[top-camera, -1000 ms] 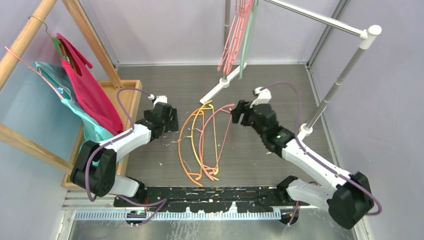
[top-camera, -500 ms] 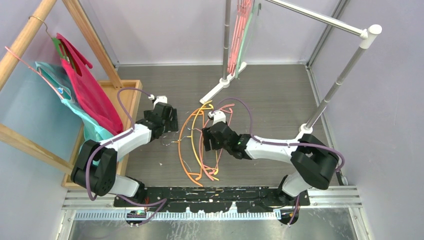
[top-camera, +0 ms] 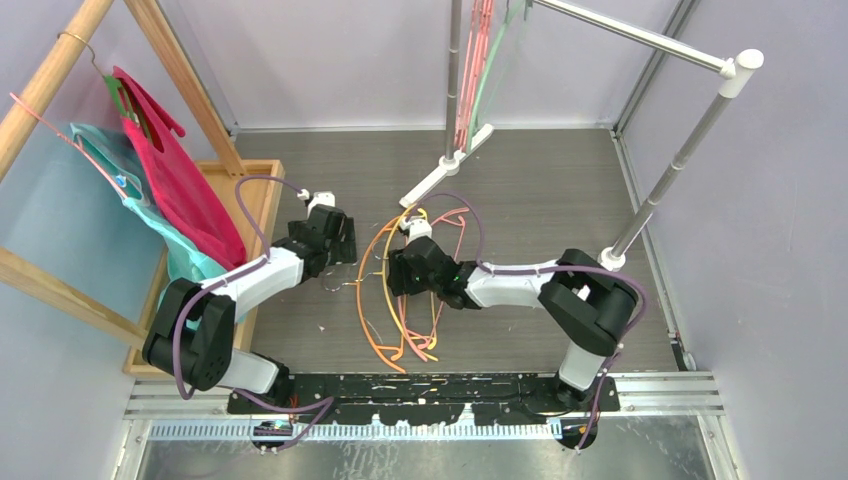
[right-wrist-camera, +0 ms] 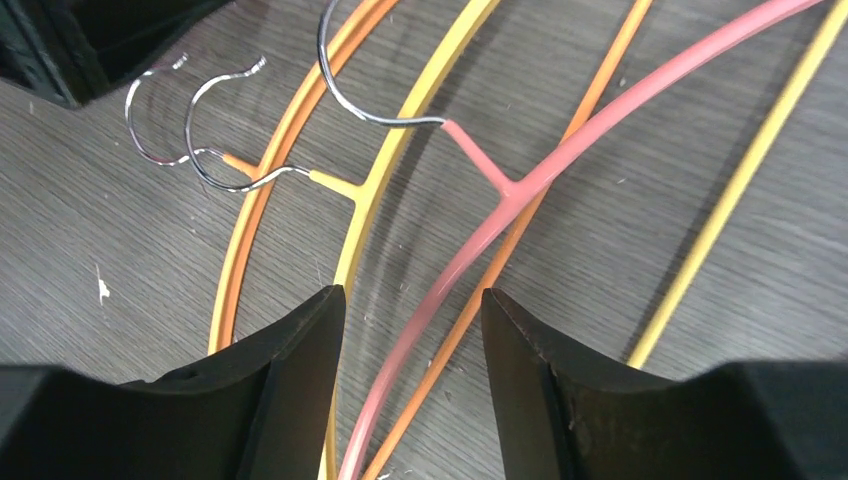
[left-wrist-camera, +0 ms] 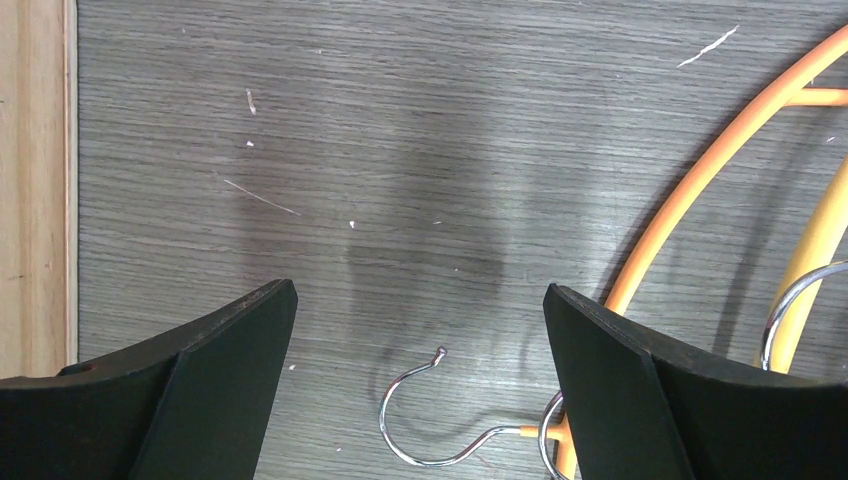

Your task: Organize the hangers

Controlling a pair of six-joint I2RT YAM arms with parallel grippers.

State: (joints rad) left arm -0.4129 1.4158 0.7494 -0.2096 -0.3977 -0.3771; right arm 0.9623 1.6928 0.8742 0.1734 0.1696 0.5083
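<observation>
Several hangers lie in a pile on the floor between my arms: an orange hanger, a yellow hanger and a pink hanger. More pink hangers and a pale green hanger hang from the rail at the back. My right gripper is open, low over the pile. In the right wrist view my right gripper straddles the pink hanger's arm and an orange bar. My left gripper is open and empty. In the left wrist view a metal hook lies between its jaws.
A wooden rack at the left holds a green hanger with red cloth and a pink hanger with teal cloth, above a wooden base. A metal rail stand is at the right, and its white foot lies behind the pile.
My right arm swung from the right of the pile leftward and down onto the hangers. The hangers on the rail swung and hang straighter. My left arm has not moved.
</observation>
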